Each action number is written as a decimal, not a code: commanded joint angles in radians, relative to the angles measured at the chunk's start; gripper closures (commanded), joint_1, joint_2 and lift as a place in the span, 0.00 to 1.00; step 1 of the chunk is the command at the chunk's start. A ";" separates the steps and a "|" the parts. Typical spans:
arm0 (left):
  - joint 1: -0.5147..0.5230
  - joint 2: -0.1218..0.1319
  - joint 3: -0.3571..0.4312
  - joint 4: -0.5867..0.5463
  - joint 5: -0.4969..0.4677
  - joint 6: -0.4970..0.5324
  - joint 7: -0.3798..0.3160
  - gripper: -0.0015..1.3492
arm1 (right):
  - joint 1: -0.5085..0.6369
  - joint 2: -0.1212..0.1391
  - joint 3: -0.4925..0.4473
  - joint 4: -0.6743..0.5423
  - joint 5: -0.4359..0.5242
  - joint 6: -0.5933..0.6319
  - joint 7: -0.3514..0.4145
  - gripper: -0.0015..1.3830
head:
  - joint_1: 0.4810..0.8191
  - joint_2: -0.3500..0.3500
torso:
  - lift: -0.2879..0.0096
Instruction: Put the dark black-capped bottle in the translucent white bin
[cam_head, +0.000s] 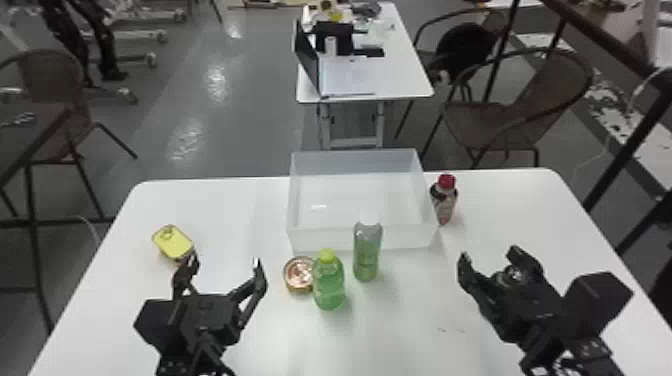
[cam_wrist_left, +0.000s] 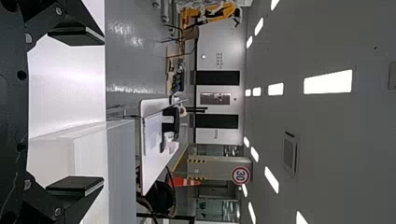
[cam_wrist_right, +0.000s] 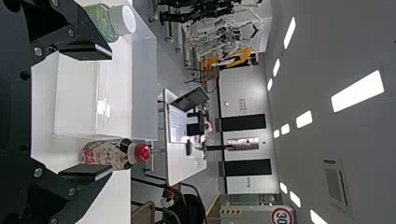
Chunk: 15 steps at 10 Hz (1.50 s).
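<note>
Your whole pick-and-place remains: the dark, patterned, red-capped bottle (cam_head: 444, 204) stands on the white desk (cam_head: 410, 315), right of the translucent white bin (cam_head: 325, 239); your black left hand (cam_head: 225, 260) and black right hand (cam_head: 489, 254) are spread, gripping nothing.

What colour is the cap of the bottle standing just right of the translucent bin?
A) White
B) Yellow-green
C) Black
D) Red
D: the bottle beside the right wall of the bin is topped by a plainly red cap, which also shows red in the right wrist view.
</note>
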 joint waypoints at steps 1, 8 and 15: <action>0.000 0.000 0.000 0.000 0.001 0.001 0.000 0.17 | 0.001 0.000 0.000 0.000 0.004 -0.001 0.000 0.29 | 0.63 0.57 | 0.92; -0.002 0.000 0.000 0.000 0.000 -0.002 0.000 0.17 | -0.004 0.002 -0.008 -0.011 0.021 -0.001 -0.031 0.29 | 0.63 0.57 | 0.92; 0.002 0.000 0.002 0.000 0.001 -0.005 0.000 0.17 | 0.015 0.023 -0.110 0.064 0.001 -0.047 -0.126 0.29 | 0.63 0.44 | 0.92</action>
